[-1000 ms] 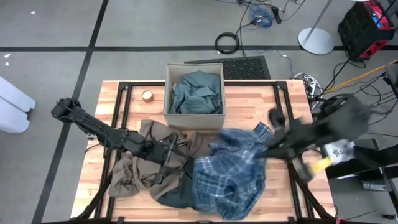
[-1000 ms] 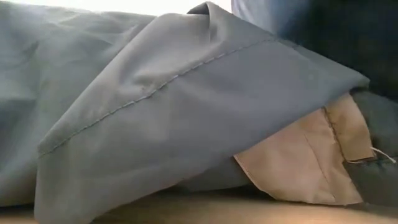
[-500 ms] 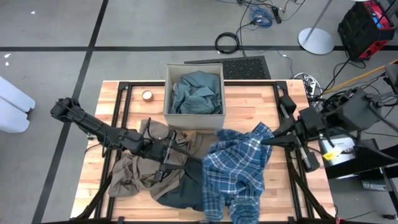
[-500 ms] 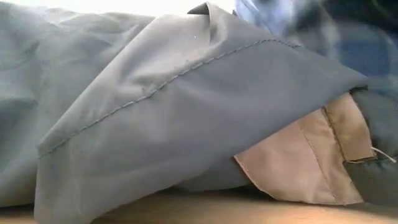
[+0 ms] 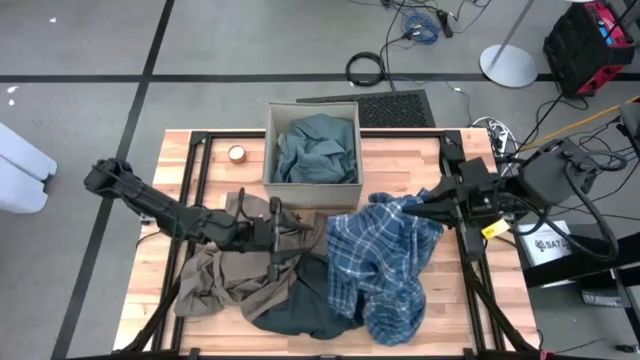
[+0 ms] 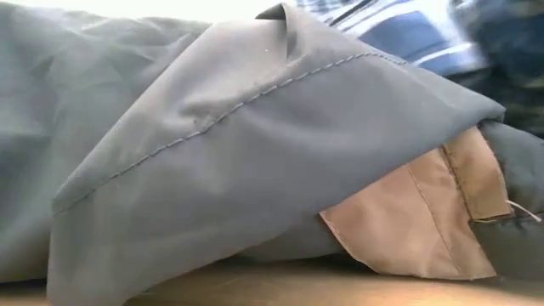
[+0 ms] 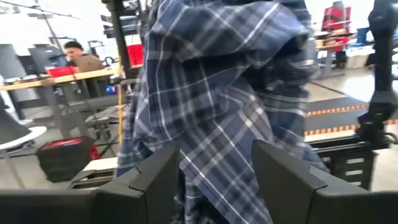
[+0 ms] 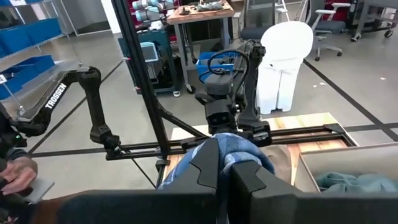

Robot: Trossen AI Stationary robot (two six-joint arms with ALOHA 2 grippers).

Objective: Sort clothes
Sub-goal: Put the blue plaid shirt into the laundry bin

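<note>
Low view first: the nearest thing is a fold of dark slate garment [image 6: 212, 144] filling the lens, a tan-brown garment [image 6: 416, 221] peeking from under it at 4 o'clock and a strip of blue plaid shirt [image 6: 399, 34] hanging behind at 1 o'clock. From the high view, the slate piece [image 5: 300, 310] lies at the table's 6 o'clock edge with the tan-brown one [image 5: 225, 275] at 8 o'clock; the left gripper [image 5: 283, 237] hovers high over that pile near the middle, its fingers parted with nothing between them, as its wrist view shows. The plaid shirt [image 5: 385, 265] hangs at about 4 o'clock from table centre, pinched by the right gripper [image 5: 415, 207], whose fingers are closed on a bunched blue fold in its wrist view. Farther back, at 12 o'clock, the fabric box [image 5: 312, 145] already holds a teal-grey shirt [image 5: 318, 148]. To do this lift well, I judge the right arm should raise the shirt until its hem clears the slate piece beneath, so nothing drags along, then carry it clear of the left arm. Against half a second ago, the right gripper has shifted slightly back toward the box and the shirt has kept about the same shape; a second ago it lay spread wide; the left arm has barely moved.
</note>
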